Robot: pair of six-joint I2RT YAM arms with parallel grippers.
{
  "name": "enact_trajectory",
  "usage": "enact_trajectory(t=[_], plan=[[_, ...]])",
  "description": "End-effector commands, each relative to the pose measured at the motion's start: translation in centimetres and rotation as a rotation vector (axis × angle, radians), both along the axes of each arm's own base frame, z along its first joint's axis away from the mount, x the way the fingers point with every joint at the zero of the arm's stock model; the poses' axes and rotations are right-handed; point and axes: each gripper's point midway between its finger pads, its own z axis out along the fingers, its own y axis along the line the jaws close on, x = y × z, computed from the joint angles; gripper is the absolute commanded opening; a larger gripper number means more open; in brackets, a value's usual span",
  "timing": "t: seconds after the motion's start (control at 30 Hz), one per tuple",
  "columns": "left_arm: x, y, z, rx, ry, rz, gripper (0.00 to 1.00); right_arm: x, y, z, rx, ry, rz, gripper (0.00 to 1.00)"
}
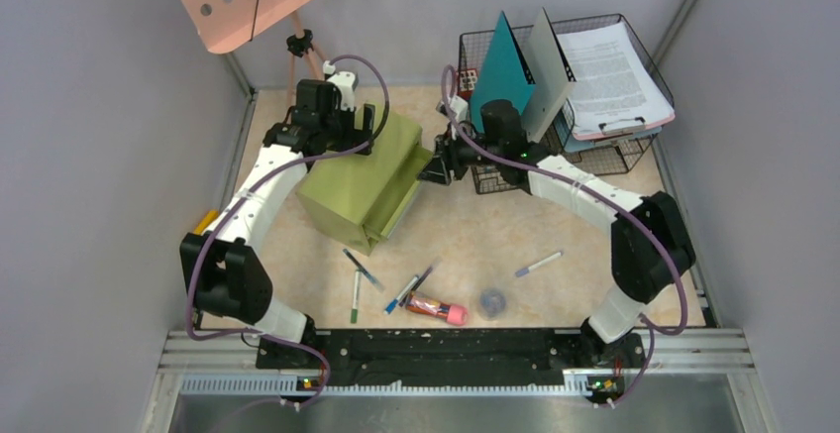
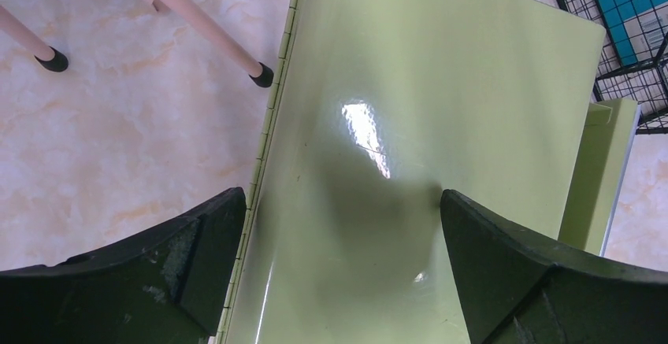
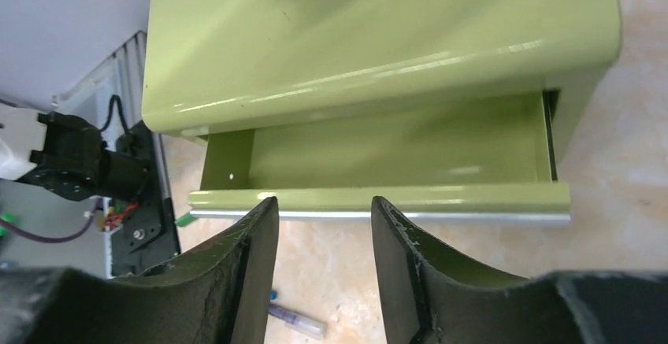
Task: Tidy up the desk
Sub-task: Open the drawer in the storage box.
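Note:
On the beige marble desk stands an olive-green drawer box, its drawer pulled out and empty as far as I can see. My left gripper hovers over the box's top near its hinged back edge, jaws wide open, holding nothing. My right gripper sits just in front of the drawer's front lip, fingertips level with it, open with nothing between them. Several pens lie loose on the desk near the front, along with a red tube and a small dark round thing.
A black wire basket at the back right holds papers and upright teal and grey folders. A pink stand's legs rest behind the box. A yellow item lies by the left wall. A black rail runs along the near edge.

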Motion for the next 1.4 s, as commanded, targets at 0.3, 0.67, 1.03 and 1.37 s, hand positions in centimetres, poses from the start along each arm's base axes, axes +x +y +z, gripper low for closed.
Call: enact_trajectory(t=[0.3,0.67,1.03,1.37], plan=[[-3.5,3.4,-4.7,0.15,0.207,0.043,0.97,1.4,3.9,-1.2,-0.248,-0.281,0.046,0.36],[-3.5,3.6,-4.7,0.15,0.205,0.043,0.97,-0.2,4.6,-4.1,-0.406,-0.342,0.072,0.36],[-3.6,4.0,-5.1,0.163,0.212,0.046,0.97,-1.4,1.9,-3.8,-0.515,-0.347,0.1,0.34],[-3.5,4.2,-4.6,0.161,0.202,0.052,0.97,-2.0,0.9,0.1,-0.466,-0.36,0.044,0.47]])
